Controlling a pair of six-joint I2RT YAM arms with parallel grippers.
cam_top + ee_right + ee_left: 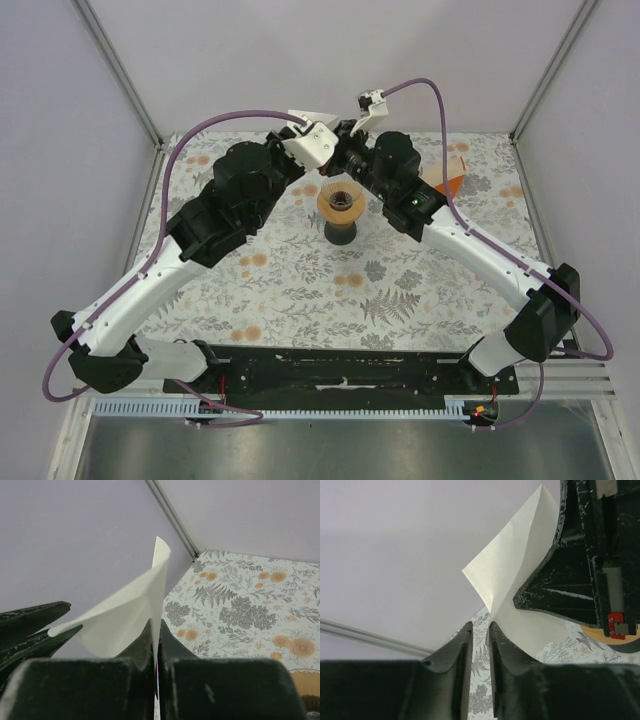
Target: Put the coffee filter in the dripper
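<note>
Coffee filter [125, 615] held up over tabletop: right gripper [156, 628] clamped on it, left gripper [480, 627] slightly apart at its corner. Next, prob.: spread cone, lower into dripper [341, 205].

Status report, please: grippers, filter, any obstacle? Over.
Right gripper shut on filter, held aloft. Left gripper slightly open at its corner. Dripper empty, nothing blocking it.
</note>
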